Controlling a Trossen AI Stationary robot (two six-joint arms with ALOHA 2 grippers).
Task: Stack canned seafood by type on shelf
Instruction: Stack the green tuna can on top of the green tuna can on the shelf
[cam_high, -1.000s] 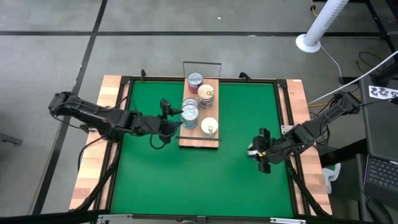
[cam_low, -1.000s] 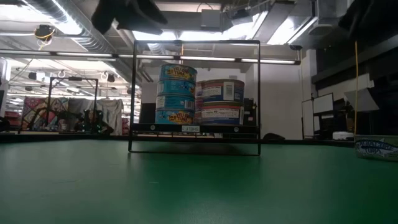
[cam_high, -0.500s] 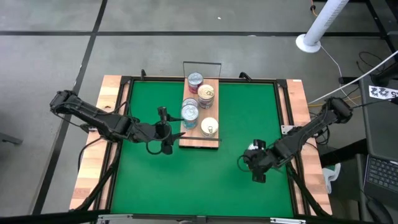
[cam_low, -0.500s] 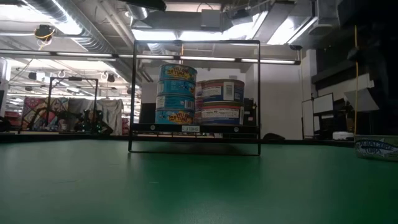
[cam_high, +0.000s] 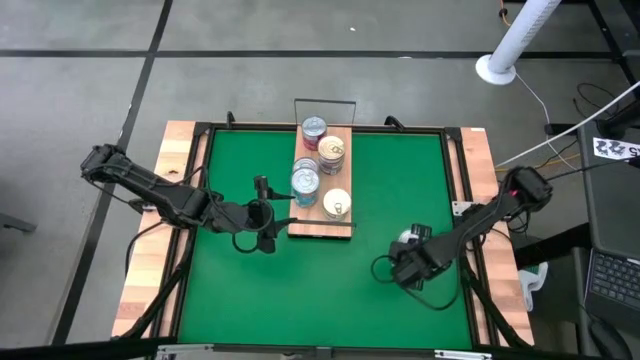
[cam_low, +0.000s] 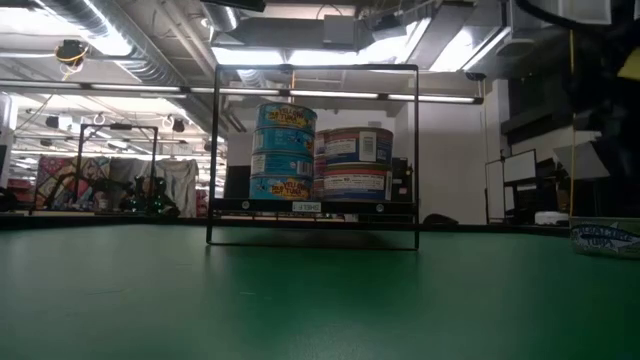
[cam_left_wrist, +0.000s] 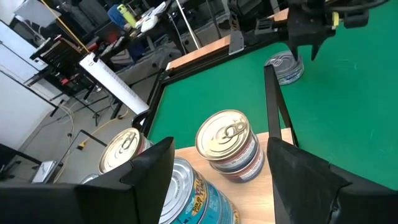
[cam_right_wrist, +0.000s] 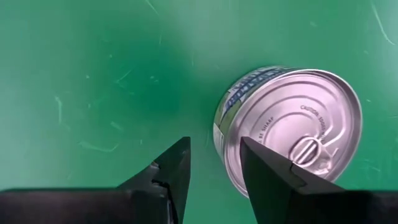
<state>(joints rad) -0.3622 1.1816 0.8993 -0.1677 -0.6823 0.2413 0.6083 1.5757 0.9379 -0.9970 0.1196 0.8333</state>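
The shelf, a wooden board with wire rails, stands at the middle of the green mat's far side. On it stand stacked tins: a blue-labelled stack, a red-and-blue stack and gold-topped tins. One silver-topped tin rests alone on the mat, to the shelf's right. My right gripper points down, open, just beside this tin and nearer the table's front edge. My left gripper hovers open at the shelf's left side, facing the stacks.
The mat has free room in front of the shelf and on both sides. Wooden table edges and a dark frame border the mat. A white post stands beyond the far right corner.
My right gripper has come down and toward the table's near edge, tipping to point straight down beside the lone tin. My left gripper has drawn back a little from the shelf toward the near edge and has rolled about its own line. The tins have not moved.
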